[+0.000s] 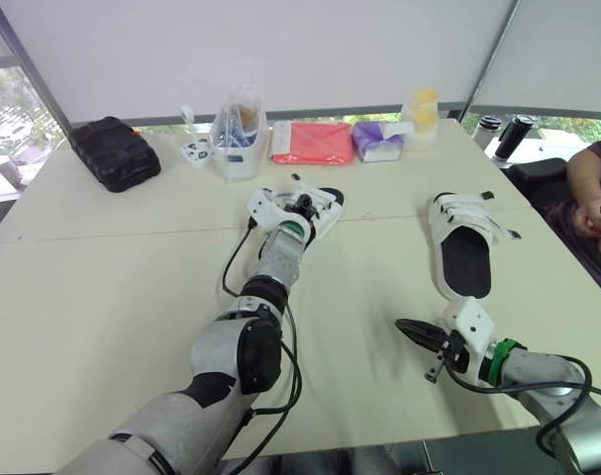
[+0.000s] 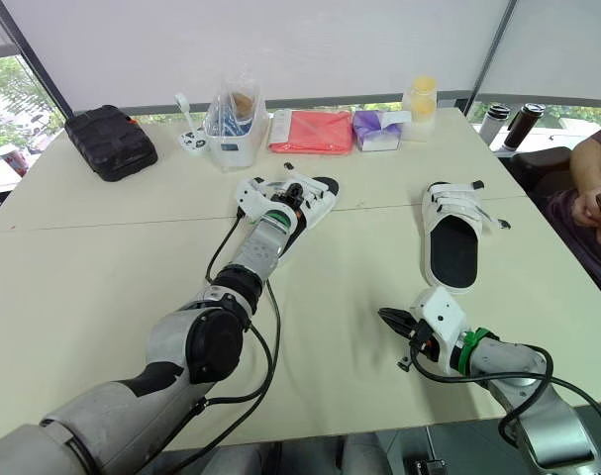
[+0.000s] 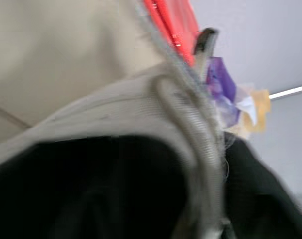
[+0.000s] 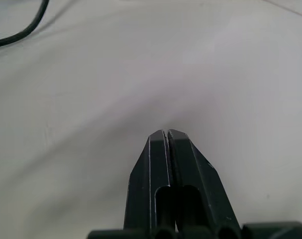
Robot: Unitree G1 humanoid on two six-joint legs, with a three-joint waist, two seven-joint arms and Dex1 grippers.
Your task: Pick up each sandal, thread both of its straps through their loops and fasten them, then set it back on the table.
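Two white sandals with black insoles lie on the cream table (image 1: 102, 297). The left sandal (image 1: 327, 210) sits near the table's middle, across the seam. My left gripper (image 1: 302, 205) is down on it, among its straps. A grey-white strap (image 3: 190, 124) crosses close in front of the left wrist camera. The right sandal (image 1: 465, 242) lies to the right with its straps across the upper part. My right gripper (image 1: 411, 332) hovers low over bare table in front of that sandal, shut and holding nothing, with its fingertips (image 4: 166, 135) pressed together.
Along the far edge stand a black case (image 1: 114, 151), a clear tub of small items (image 1: 239, 134), a red packet (image 1: 312, 142), a purple tissue pack (image 1: 379, 141) and yellow-lidded jars (image 1: 422, 114). Dark bottles (image 1: 508, 134) and a person's arm (image 1: 592, 188) are at the right.
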